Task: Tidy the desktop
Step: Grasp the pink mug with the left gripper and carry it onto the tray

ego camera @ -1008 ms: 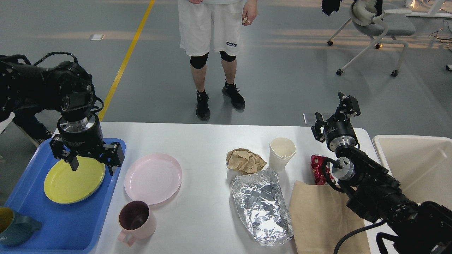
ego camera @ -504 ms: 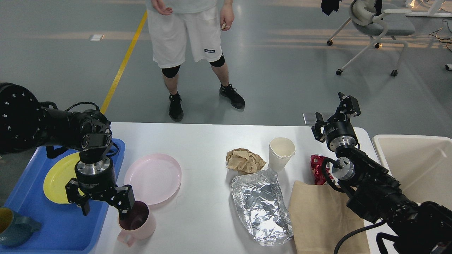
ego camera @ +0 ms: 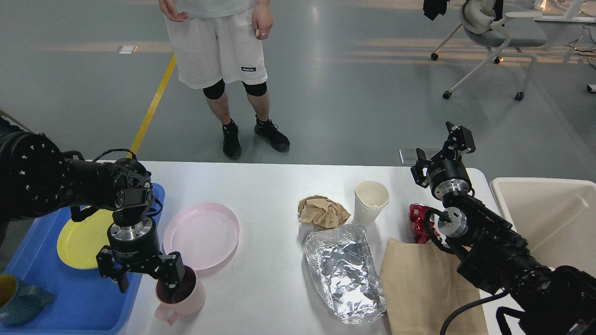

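The white desktop (ego camera: 260, 186) holds a pink plate (ego camera: 201, 235), a pink mug (ego camera: 186, 295), crumpled brown paper (ego camera: 322, 211), a white paper cup (ego camera: 371, 200), a foil sheet (ego camera: 344, 272), a brown paper bag (ego camera: 423, 284) and a red wrapper (ego camera: 418, 223). My left gripper (ego camera: 145, 284) is open and points down at the mug's left rim. One finger reaches into the mug, the other hangs outside it over the tray's edge. My right gripper (ego camera: 440, 149) is open and empty above the far right of the desktop.
A blue tray (ego camera: 70, 302) at the left holds a yellow plate (ego camera: 79, 242) and a teal mug (ego camera: 18, 298). A cream bin (ego camera: 549, 218) stands at the right. A person (ego camera: 214, 46) stands behind the table. An office chair (ego camera: 493, 37) is far back right.
My left gripper has moved from above the yellow plate toward the front right and down onto the pink mug's rim. The person has walked left. The right arm has not moved.
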